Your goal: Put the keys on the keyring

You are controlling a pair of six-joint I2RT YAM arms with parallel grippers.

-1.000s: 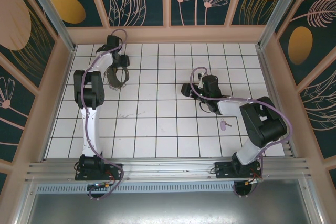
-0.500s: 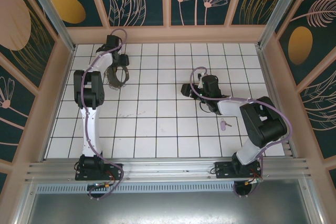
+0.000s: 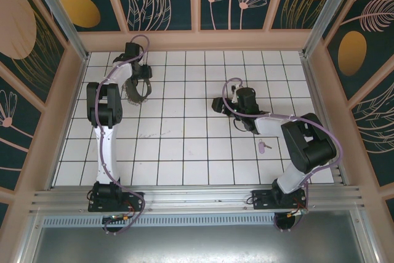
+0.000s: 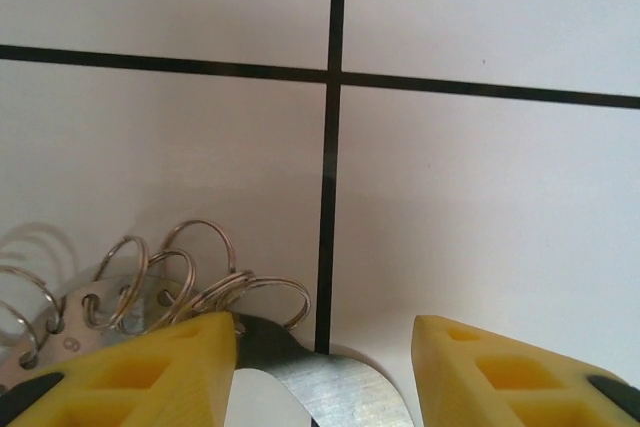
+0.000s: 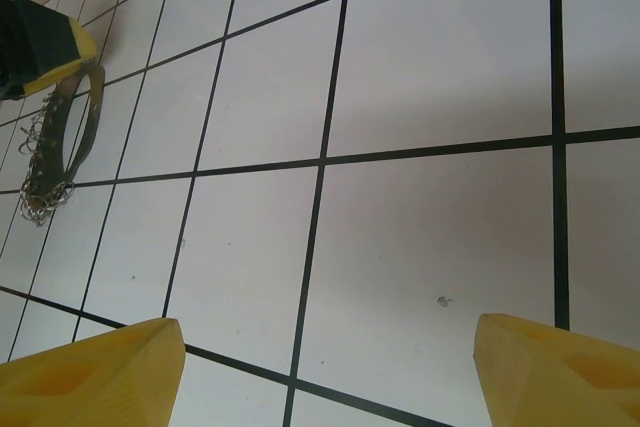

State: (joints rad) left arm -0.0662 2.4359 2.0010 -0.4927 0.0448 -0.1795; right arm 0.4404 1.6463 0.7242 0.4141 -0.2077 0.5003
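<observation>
Left gripper point(image 4: 325, 332) has narrowed a touch, fingers apart astride the keyring point(image 4: 320, 382) band. Keyring runs near-to-far, key point(image 3: 264, 145) likewise. Right gripper point(image 5: 330, 332) gapes wide

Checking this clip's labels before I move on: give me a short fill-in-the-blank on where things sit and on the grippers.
The key lies on the ___ half of the tiled table. The left gripper is down at the ___. The right gripper hovers with jaws ___ over bare tiles.
Missing words: right; keyring; open.
</observation>
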